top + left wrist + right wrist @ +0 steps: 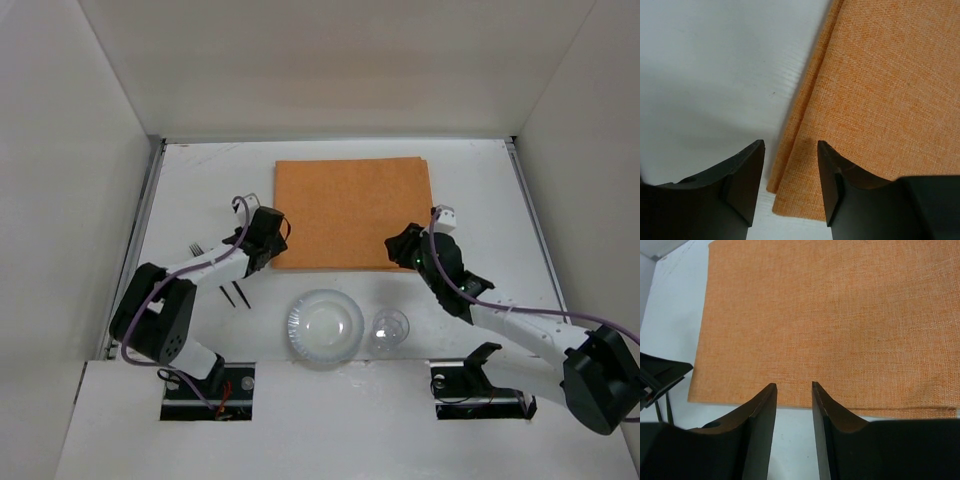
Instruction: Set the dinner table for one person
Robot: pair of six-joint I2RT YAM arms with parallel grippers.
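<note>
The orange cloth mat [352, 213] lies folded in two layers on the white dinner table [200, 180], at its far middle. My left gripper [272, 232] is open at the mat's near left corner; in the left wrist view [790, 150] its jaws stand either side of that corner of the mat [880, 90] without pinching it. My right gripper [405, 247] is open and empty at the mat's near edge towards the right; in the right wrist view [794, 386] its tips hang just over the mat's [830, 315] near edge.
A clear plate [325, 328] and a clear glass [389, 329] stand near the front middle. A fork [197, 248] and dark thin utensils [237, 293] lie at the left, beside the left arm. Metal rails run along the table's side edges.
</note>
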